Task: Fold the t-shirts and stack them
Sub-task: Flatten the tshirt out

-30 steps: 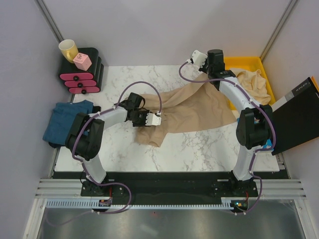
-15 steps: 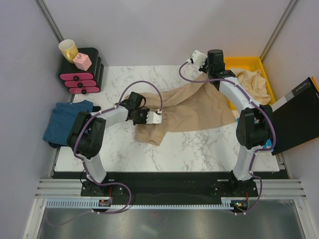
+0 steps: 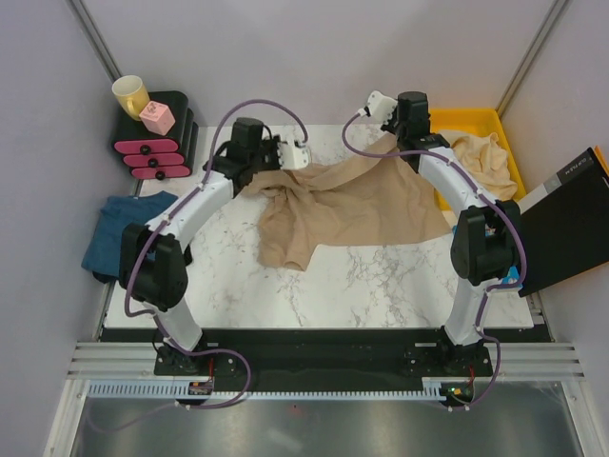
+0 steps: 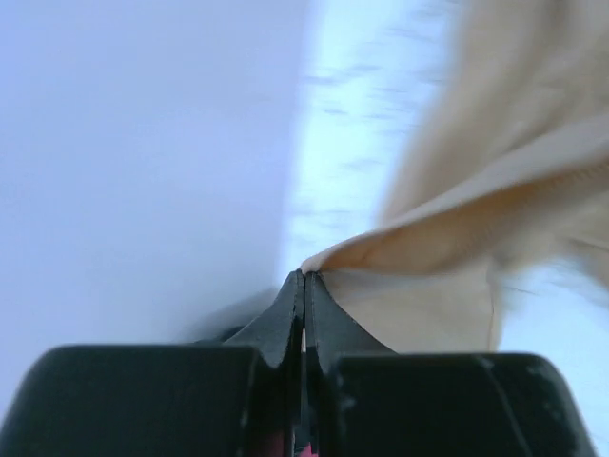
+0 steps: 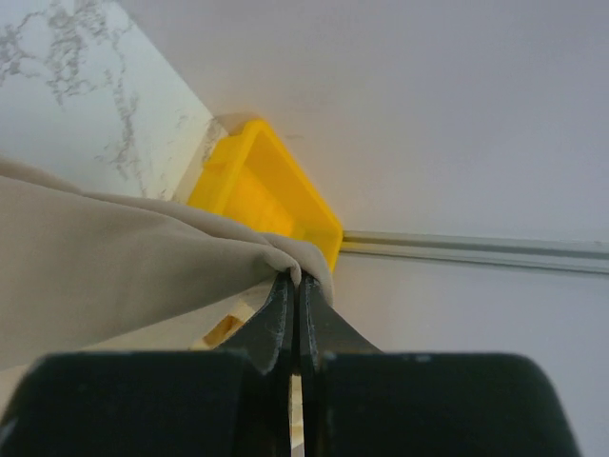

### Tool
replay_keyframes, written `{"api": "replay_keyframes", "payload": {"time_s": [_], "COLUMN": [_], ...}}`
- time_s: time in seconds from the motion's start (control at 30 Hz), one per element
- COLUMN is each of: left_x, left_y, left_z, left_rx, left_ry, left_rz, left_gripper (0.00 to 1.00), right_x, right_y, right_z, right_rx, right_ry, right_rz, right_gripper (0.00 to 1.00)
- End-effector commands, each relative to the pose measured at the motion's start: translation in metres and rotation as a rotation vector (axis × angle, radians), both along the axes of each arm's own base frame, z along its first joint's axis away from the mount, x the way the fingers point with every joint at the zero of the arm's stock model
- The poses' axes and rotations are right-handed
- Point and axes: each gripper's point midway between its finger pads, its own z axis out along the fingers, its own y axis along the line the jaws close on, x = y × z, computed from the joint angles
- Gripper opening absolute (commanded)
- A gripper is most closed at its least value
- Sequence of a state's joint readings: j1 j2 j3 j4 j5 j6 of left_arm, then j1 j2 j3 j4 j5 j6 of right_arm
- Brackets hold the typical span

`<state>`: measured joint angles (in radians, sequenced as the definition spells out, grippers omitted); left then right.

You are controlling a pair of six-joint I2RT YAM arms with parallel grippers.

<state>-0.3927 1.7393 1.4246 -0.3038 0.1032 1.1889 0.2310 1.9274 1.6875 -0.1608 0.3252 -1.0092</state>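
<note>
One white marble table (image 3: 381, 276), tan t-shirt (image 3: 362, 205) across it, pale grey walls (image 3: 314, 57)

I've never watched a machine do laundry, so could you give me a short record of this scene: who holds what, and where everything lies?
left fingers: shut on one edge of the tan shirt
right fingers: shut on its opposite edge, near the yellow bin
tan shirt: stretched between both, lower part lying on the table
blue shirt: folded at the table's left edge
second tan shirt: in the yellow bin
far left corner: mug and pink block on a rack
</note>
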Motion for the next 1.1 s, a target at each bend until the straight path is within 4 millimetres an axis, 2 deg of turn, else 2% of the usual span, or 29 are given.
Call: {"api": "replay_keyframes", "payload": {"time_s": [0.0,0.07,0.13,0.17,0.23,0.27,0.3,0.37,0.4,0.47,0.5,0.57,0.6,0.73,0.8,0.83,0.97,1.07], "left_x": [0.043,0.052,0.059,0.061,0.062,0.064,0.061,0.061,0.058,0.059,0.055,0.056,0.055,0.047,0.029,0.032,0.004,-0.013], "left_y": [0.035,0.044,0.051,0.054,0.062,0.065,0.067,0.068,0.068,0.069,0.071,0.076,0.079,0.091,0.096,0.096,0.099,0.104], "left_z": [0.159,0.197,0.220,0.232,0.261,0.268,0.286,0.300,0.316,0.330,0.349,0.370,0.391,0.442,0.474,0.474,0.505,0.517], "left_rx": [-0.080,-0.063,-0.027,-0.023,-0.019,-0.015,-0.022,-0.007,-0.020,0.007,0.004,0.023,0.011,0.021,0.022,0.058,0.075,0.062], "left_ry": [-0.441,-0.554,-0.629,-0.669,-0.756,-0.780,-0.828,-0.877,-0.930,-0.987,-1.036,-1.101,-1.156,-1.307,-1.423,-1.440,-1.594,-1.655], "left_rz": [0.191,0.216,0.234,0.249,0.266,0.275,0.282,0.282,0.286,0.281,0.289,0.316,0.337,0.379,0.378,0.372,0.353,0.363], "left_gripper": [0.02,0.02,0.02,0.02,0.02,0.02,0.02,0.02,0.02,0.02,0.02,0.02,0.02,0.02,0.02,0.02,0.02,0.02], "right_x": [0.011,0.016,0.017,0.019,0.016,0.016,0.013,0.010,0.008,0.001,-0.001,-0.008,-0.011,-0.020,-0.026,-0.026,-0.035,-0.039], "right_y": [-0.017,-0.022,-0.032,-0.036,-0.043,-0.047,-0.051,-0.056,-0.058,-0.064,-0.065,-0.071,-0.073,-0.080,-0.083,-0.084,-0.085,-0.086], "right_z": [0.087,0.108,0.136,0.141,0.168,0.174,0.181,0.195,0.200,0.218,0.224,0.241,0.247,0.268,0.277,0.278,0.294,0.298], "right_rx": [-0.025,-0.022,-0.017,-0.019,-0.008,-0.010,-0.021,-0.017,-0.014,-0.013,-0.012,-0.003,0.005,0.045,0.066,0.069,0.092,0.090], "right_ry": [-0.281,-0.355,-0.446,-0.465,-0.555,-0.578,-0.599,-0.664,-0.689,-0.764,-0.796,-0.875,-0.908,-1.002,-1.044,-1.048,-1.105,-1.127], "right_rz": [-0.076,-0.098,-0.141,-0.153,-0.190,-0.205,-0.219,-0.236,-0.246,-0.278,-0.292,-0.332,-0.345,-0.380,-0.398,-0.399,-0.401,-0.404], "right_gripper": [0.00,0.00,0.00,0.00,0.00,0.00,0.00,0.00,0.00,0.00,0.00,0.00,0.00,0.00,0.00,0.00,0.00,0.00]}}
